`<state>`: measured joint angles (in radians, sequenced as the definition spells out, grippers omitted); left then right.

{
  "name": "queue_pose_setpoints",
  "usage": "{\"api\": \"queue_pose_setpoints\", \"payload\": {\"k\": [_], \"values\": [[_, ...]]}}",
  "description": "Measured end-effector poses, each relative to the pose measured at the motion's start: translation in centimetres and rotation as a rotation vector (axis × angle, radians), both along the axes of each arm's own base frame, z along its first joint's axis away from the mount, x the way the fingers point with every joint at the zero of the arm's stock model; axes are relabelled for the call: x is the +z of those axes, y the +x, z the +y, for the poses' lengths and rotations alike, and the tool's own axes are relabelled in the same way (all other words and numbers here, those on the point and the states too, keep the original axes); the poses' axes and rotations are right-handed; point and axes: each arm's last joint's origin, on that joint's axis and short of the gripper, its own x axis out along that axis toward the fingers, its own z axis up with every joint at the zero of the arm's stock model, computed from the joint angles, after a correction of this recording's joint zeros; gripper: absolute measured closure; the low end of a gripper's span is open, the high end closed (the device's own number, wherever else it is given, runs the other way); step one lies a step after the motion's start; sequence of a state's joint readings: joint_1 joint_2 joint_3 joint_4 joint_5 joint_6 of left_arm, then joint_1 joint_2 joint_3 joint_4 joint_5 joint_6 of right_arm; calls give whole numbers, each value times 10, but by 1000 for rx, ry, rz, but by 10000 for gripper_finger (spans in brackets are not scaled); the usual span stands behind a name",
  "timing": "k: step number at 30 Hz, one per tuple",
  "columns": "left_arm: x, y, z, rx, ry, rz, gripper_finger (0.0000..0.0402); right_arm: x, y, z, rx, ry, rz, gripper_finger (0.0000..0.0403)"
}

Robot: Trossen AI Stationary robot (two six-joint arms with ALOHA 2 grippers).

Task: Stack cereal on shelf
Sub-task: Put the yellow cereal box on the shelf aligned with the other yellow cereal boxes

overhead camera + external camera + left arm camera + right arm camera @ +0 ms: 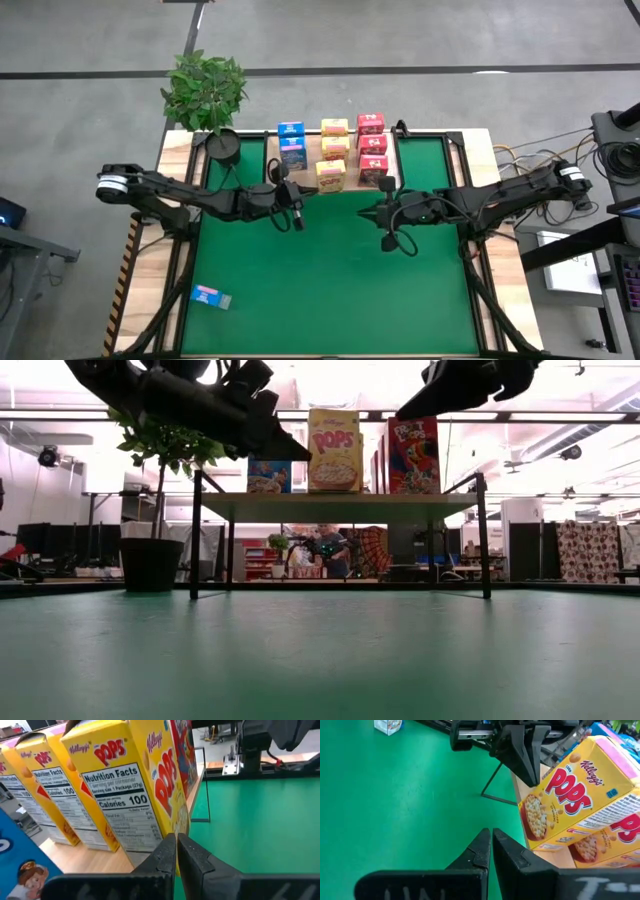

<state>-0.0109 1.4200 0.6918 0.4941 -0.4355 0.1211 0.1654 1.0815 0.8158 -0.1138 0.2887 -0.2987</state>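
The shelf [272,172] stands at the table's far middle on thin black legs [195,535]. On it stand cereal boxes in rows: blue [292,142], yellow [334,138], red [372,146]. The nearest yellow box [145,790] stands at the shelf's near edge. My left gripper [176,838] is shut, with its tips right beside that box's near lower corner. My right gripper [491,833] is shut and hangs above the green mat, near the shelf's right front. One blue box [211,296] lies on the mat at the near left. My left gripper's shut fingertips [532,776] stand at the left edge of the nearest yellow box's near face [540,795]. They come nearly level from the table's left. I cannot tell whether they touch the box, which stands upright on the shelf.
A potted plant [205,90] stands at the shelf's far left corner, its pot [152,564] on the table. The green mat [330,280] stretches wide in front of the shelf. Cables and equipment [610,150] lie beyond the table's right edge.
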Motion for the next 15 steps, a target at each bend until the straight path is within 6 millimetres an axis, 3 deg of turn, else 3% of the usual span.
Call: {"api": "queue_pose_setpoints", "payload": {"k": [15], "values": [[-5,5,0,5,-18,-21,402,0,-13,-1,53,-48,-7,394]]}}
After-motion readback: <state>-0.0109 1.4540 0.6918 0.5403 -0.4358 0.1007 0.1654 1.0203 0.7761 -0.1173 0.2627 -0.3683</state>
